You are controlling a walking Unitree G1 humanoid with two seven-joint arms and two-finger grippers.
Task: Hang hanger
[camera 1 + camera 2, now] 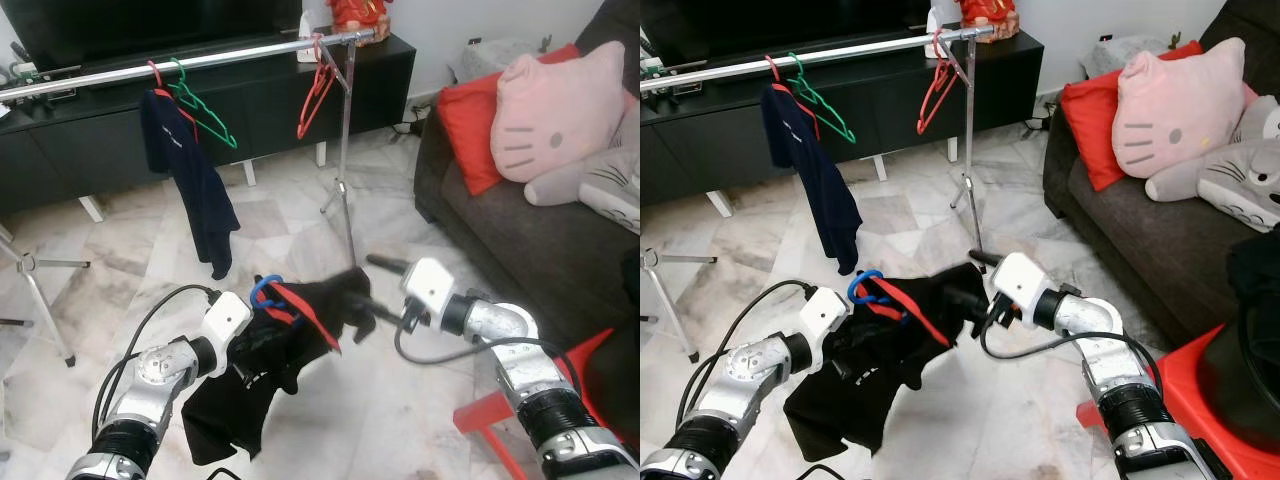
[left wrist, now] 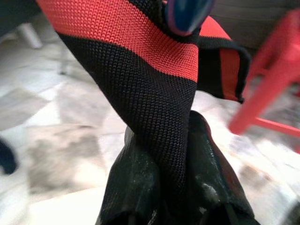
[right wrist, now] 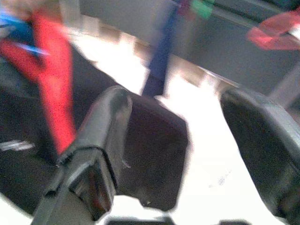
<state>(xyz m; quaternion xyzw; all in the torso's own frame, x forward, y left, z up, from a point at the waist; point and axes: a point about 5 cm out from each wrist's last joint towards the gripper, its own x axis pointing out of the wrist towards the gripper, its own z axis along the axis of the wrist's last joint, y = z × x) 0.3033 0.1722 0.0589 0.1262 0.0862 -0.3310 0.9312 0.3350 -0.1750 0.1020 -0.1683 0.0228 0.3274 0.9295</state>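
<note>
A black garment (image 1: 305, 325) with red trim hangs on a blue hanger (image 1: 265, 291) low over the marble floor. My left gripper (image 2: 176, 187) is shut on its black-and-red collar band (image 2: 150, 93), just below the blue hook (image 2: 187, 14). My right gripper (image 1: 372, 290) is open at the garment's right edge; black cloth (image 3: 154, 154) lies against one finger (image 3: 101, 136), and the other finger (image 3: 262, 140) stands well apart. Behind runs a silver rail (image 1: 200, 60) carrying a navy shirt (image 1: 190, 180), a green hanger (image 1: 205, 110) and a red hanger (image 1: 315, 95).
The rail's upright post (image 1: 345, 170) stands just behind the garment, and a tripod leg (image 1: 40, 290) is at left. A dark sofa (image 1: 520, 230) with a pink cat cushion (image 1: 560, 110) is on the right, a red stool (image 1: 500, 415) is by my right arm, and a black cabinet (image 1: 100, 140) is behind the rail.
</note>
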